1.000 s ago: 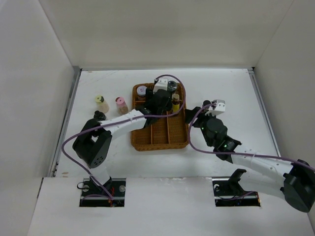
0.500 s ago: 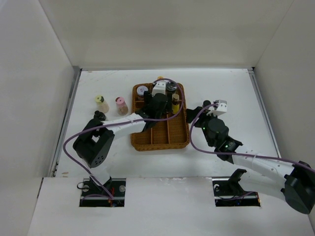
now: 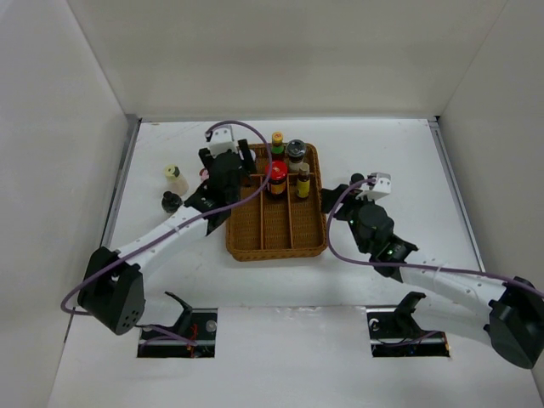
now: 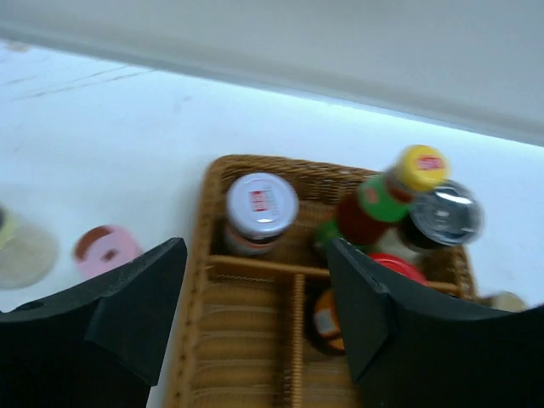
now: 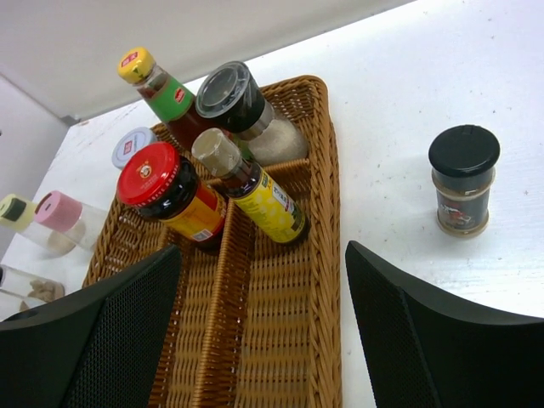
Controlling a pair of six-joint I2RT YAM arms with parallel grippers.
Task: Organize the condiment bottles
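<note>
The brown wicker tray (image 3: 276, 229) holds five bottles at its far end: a yellow-capped one (image 3: 277, 138), a grey-capped one (image 3: 296, 151), a red-capped jar (image 3: 277, 172), a tan-capped one (image 3: 303, 174) and a white-capped jar (image 4: 262, 204). A cream-capped bottle (image 3: 176, 178), a pink-capped one (image 4: 106, 249) and a small black-capped one (image 3: 171, 201) stand on the table left of the tray. A black-capped jar (image 5: 463, 178) stands right of the tray. My left gripper (image 3: 226, 166) is open and empty, raised over the tray's left far corner. My right gripper (image 3: 344, 200) is open and empty at the tray's right side.
White walls close the table (image 3: 399, 161) in at the back and on both sides. The tray's near compartments (image 5: 289, 340) hold nothing. Purple cables run along both arms.
My left arm has swung left from over the tray's far end to its left corner, uncovering the red-capped jar and the bottles behind it. The right arm has barely moved.
</note>
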